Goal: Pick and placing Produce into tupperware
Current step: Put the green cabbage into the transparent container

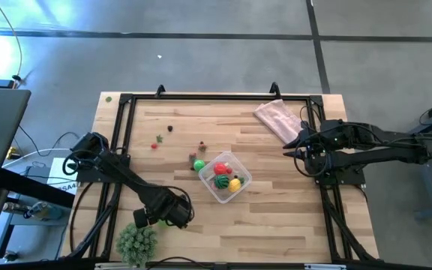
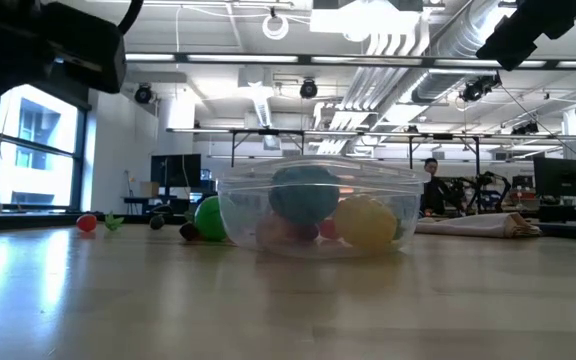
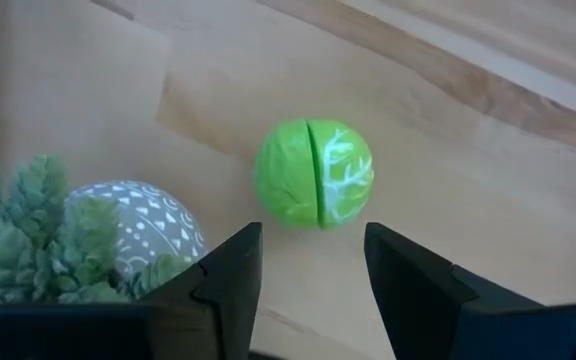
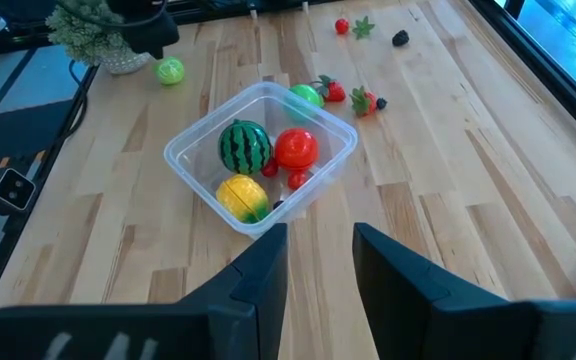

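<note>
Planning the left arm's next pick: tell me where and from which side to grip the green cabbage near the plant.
Grip the green cabbage across its round middle, coming down from above with the open left hand. It is a ball lying free on the table, and the ball plant crowds one side, so close the fingers clear of it.

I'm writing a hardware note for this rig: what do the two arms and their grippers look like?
Both arms are dark, near-black jointed links with black cables looping alongside. The left gripper and right gripper each end in two flat, angular black fingers with squared tips and, on the right gripper, pale stripes at the base. Both are mounted on a black frame edging the wooden table.
</note>
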Motion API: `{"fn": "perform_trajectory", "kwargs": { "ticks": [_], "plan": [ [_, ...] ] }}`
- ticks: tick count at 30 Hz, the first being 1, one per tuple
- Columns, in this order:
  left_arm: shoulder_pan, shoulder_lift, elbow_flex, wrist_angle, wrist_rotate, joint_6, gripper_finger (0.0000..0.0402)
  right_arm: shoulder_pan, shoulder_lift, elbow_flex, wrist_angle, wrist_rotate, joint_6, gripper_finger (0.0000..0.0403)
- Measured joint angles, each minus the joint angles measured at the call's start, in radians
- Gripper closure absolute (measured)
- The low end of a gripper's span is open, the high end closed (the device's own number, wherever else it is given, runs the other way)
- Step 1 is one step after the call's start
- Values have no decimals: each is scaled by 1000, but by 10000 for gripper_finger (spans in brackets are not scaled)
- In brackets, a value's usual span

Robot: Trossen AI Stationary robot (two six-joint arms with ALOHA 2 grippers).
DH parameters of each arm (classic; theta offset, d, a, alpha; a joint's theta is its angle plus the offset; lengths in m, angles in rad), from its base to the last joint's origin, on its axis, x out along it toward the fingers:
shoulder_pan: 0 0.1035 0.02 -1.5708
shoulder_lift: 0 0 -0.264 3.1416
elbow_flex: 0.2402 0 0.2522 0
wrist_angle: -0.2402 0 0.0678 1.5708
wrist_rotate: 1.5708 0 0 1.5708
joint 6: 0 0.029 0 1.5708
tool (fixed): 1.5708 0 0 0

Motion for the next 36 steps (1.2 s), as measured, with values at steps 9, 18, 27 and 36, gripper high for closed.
{"fn": "perform_trajectory", "kwargs": {
  "ticks": [9,18,27,36],
  "plan": [
    [1,37,0,-14,-20,2,236,0,1,0,0,0,0,297],
    [1,36,0,-1,-18,17,208,0,1,0,0,0,0,297],
    [0,36,0,-11,7,88,140,0,1,0,0,0,0,297],
    [0,35,-78,122,24,95,117,0,1,0,0,0,0,297]
  ]
}}
